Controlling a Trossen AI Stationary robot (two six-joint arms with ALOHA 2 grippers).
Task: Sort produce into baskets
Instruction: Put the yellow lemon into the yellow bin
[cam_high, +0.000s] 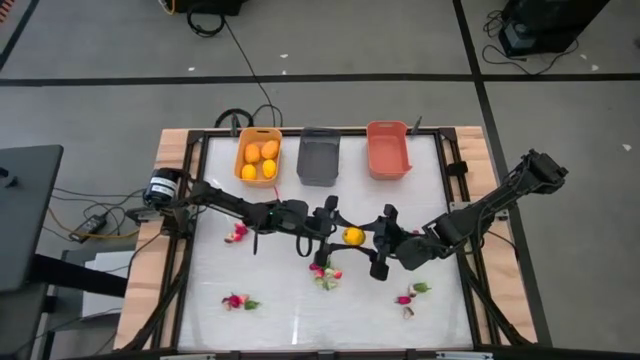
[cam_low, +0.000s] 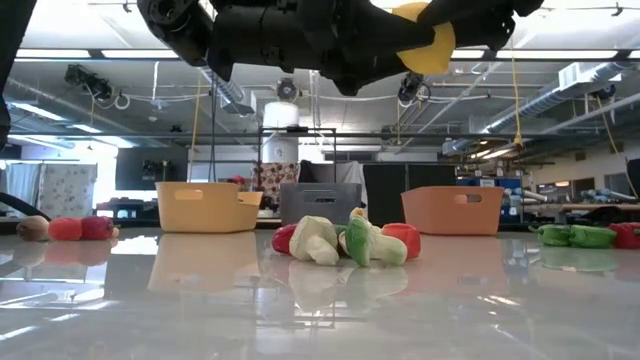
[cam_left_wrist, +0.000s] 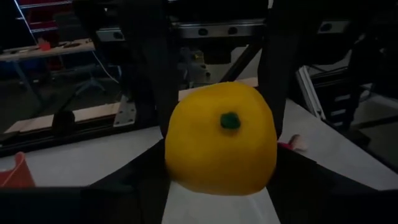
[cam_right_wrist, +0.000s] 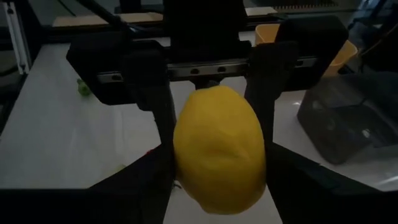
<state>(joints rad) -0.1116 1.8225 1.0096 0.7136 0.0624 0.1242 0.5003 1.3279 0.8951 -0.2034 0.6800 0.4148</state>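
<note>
Both grippers — left gripper (cam_high: 330, 232), right gripper (cam_high: 377, 237) — clamp my yellow fruit (cam_high: 353, 236) mid-handover; next, one releases, then yellow basket (cam_high: 258, 157).

Grey floor (cam_high: 100, 60) crossed by dark tape lines (cam_high: 300, 78), cables (cam_high: 240, 60) trailing over it. Beyond the table's far edge, open workshop under ceiling strip lights (cam_low: 80, 54), ducts (cam_low: 590, 78) overhead.

Overhead, table-level, two close wrist views
</note>
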